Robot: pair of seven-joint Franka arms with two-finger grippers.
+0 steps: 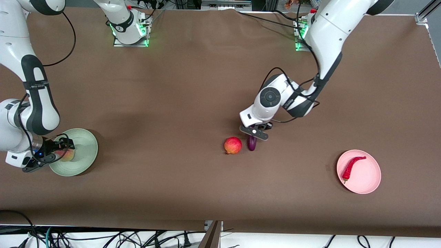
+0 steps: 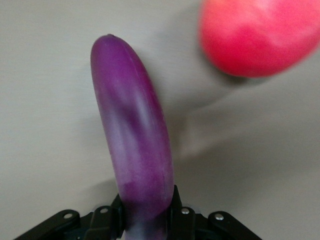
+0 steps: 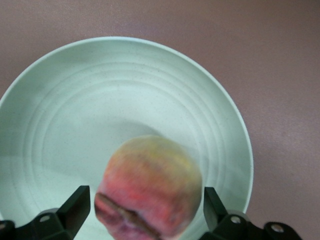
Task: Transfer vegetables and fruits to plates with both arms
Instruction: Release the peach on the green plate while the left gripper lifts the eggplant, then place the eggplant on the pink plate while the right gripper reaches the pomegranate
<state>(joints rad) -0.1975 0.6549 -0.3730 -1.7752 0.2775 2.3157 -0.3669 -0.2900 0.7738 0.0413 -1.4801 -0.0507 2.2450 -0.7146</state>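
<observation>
My left fingers clamp the eggplant for lifting; my right fingers stand apart, freeing the peach onto the green plate.

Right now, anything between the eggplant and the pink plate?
Nothing visible. The left hand is shut on the eggplant; bare table runs from there toward the pink plate, which holds only the chili pepper. The pomegranate lies beside the eggplant, toward the right arm's end, off that path.
</observation>
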